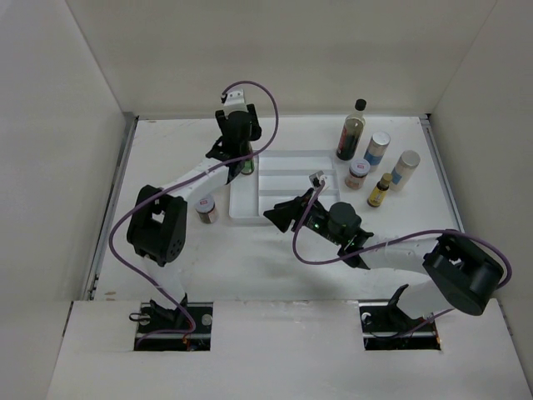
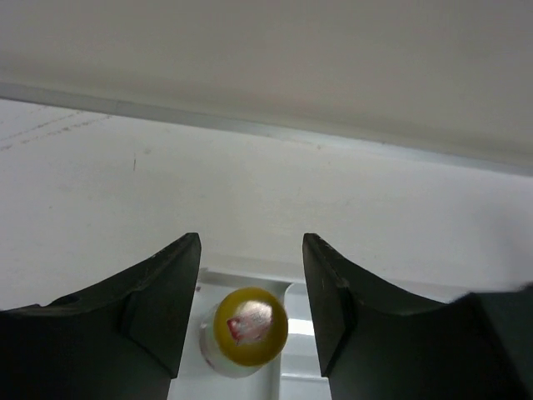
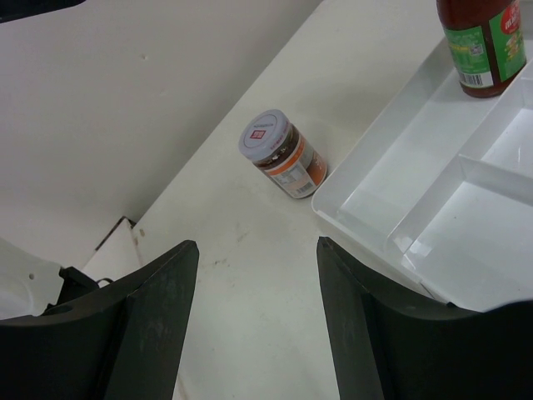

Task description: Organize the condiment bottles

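Note:
The yellow-capped red sauce bottle (image 1: 247, 164) stands upright in the far-left corner of the white divided tray (image 1: 287, 179). My left gripper (image 1: 241, 150) is open just above it; in the left wrist view its yellow cap (image 2: 250, 327) sits between and below my spread fingers (image 2: 251, 242), apart from both. My right gripper (image 1: 280, 214) is open and empty over the table at the tray's near edge (image 3: 256, 246). A short brown jar (image 1: 206, 209) stands left of the tray and also shows in the right wrist view (image 3: 283, 155). The red sauce bottle shows there too (image 3: 483, 46).
To the right of the tray stand a tall dark black-capped bottle (image 1: 351, 129), a blue-labelled shaker (image 1: 377, 150), a pale shaker (image 1: 405, 169), a short jar (image 1: 358, 173) and a small yellow-capped dark bottle (image 1: 381, 190). White walls enclose the table on three sides.

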